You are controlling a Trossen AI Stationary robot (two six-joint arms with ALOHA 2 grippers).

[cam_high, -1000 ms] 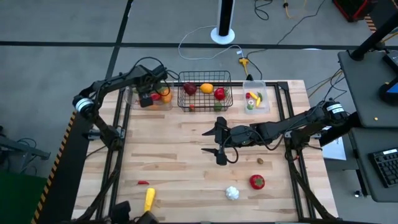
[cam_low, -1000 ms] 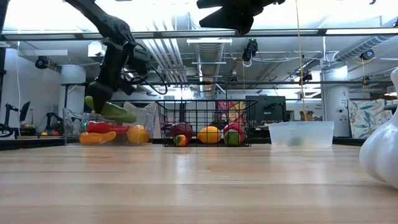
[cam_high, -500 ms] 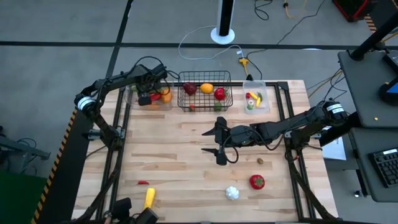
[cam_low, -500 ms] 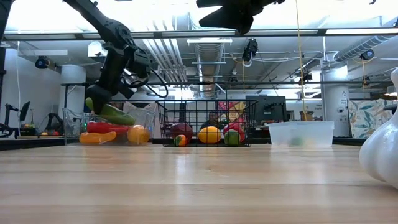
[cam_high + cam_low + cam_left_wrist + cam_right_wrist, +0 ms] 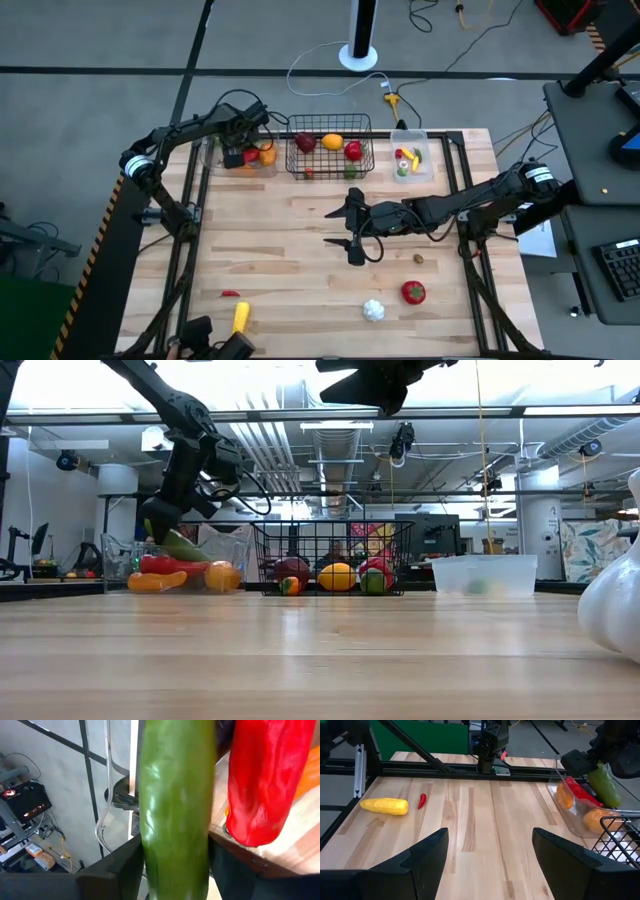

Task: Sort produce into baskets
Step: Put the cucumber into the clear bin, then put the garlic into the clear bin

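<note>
My left gripper (image 5: 236,158) is over the wide clear bin (image 5: 213,165) at the table's far left, shut on a green cucumber (image 5: 175,810). The cucumber slants down into the bin, just above a red pepper (image 5: 265,780), an orange carrot (image 5: 155,581) and an orange (image 5: 222,575). Beside the bin, the black wire basket (image 5: 330,118) holds several fruits. The small clear bin (image 5: 425,160) stands farther right. Above the table's middle, my right gripper (image 5: 352,232) hangs open, holding nothing. My left gripper has the cucumber between its two fingers (image 5: 125,870), one on each long side (image 5: 150,865). The fingers come slanting down from above. The cucumber hangs tilted below them, its lower end (image 5: 200,552) down among the produce in the bin; whether it rests there I cannot tell.
On the near half of the table lie a yellow corn cob (image 5: 241,320), a small red chili (image 5: 230,294), a white garlic (image 5: 373,310), a red tomato (image 5: 413,292) and a small brown piece (image 5: 419,259). Bare wood lies between them and the baskets.
The green cucumber has tipped a little steeper in my left gripper, and its lower end has sunk toward the produce in the wide clear bin. My right gripper has kept still.
</note>
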